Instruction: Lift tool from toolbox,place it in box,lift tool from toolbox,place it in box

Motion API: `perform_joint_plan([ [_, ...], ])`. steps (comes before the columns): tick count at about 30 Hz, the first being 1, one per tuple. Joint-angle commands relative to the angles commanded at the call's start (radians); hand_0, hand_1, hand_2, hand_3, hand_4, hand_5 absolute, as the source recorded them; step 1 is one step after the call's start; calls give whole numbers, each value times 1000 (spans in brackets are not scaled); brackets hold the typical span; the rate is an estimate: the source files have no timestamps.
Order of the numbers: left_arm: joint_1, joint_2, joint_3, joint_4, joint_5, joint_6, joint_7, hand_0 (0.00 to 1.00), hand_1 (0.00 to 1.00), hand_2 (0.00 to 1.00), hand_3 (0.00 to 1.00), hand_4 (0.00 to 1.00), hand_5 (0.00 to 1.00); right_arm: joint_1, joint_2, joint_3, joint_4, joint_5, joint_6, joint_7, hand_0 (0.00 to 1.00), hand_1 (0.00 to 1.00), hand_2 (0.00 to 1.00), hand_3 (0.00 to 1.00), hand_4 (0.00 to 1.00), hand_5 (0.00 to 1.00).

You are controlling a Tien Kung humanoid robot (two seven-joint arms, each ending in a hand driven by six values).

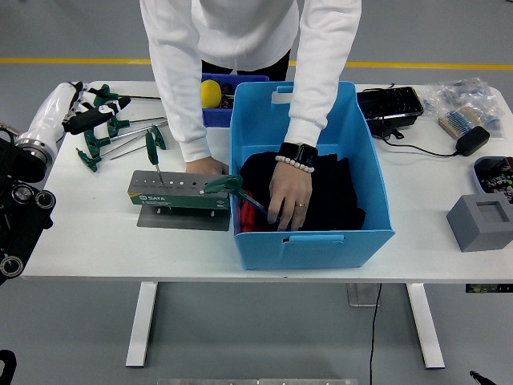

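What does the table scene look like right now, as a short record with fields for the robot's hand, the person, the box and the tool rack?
left hand: at the table's far left, over loose green-handled tools; fingers unclear
right hand: not in view
person: at the far side, one hand inside the blue box on black cloth, other hand by the tool rack
tool rack: one green T-handle tool standing upright in it
box rim: another green-handled tool lying over the left wall

Green T-handle tool [154,152] upright in grey toolbox [176,193], right of left hand [84,119]; another tool [240,192], seemingly tilted over blue box [321,233] rim, farther right.
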State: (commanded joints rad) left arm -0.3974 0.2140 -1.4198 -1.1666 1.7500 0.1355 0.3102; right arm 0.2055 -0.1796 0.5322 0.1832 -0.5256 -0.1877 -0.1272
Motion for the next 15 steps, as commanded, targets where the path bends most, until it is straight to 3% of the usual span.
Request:
perform_joint_plan([
  [6,73,-36,40,32,-260,178,36,275,263,396,687,882,824,-2,5,-1,1,-3,1,-1,620,603,672,566,822,678],
  [9,85,-35,60,31,-377,212,28,270,275,425,709,874,848,-2,5,-1,1,-1,0,-1,620,603,672,565,822,678],
  [11,86,-32,78,31,-462,215,24,270,275,425,709,874,848,-2,6,-1,1,-1,0,-1,620,603,672,565,822,678],
  [12,81,-29,101,33,-546,210,21,270,275,425,709,874,848,-3,6,-1,1,-4,1,-2,620,603,672,565,822,678],
  [15,77,-30,116,36,-624,206,19,266,294,467,737,866,873,-3,6,-2,1,-3,1,-2,620,603,672,566,821,679],
])
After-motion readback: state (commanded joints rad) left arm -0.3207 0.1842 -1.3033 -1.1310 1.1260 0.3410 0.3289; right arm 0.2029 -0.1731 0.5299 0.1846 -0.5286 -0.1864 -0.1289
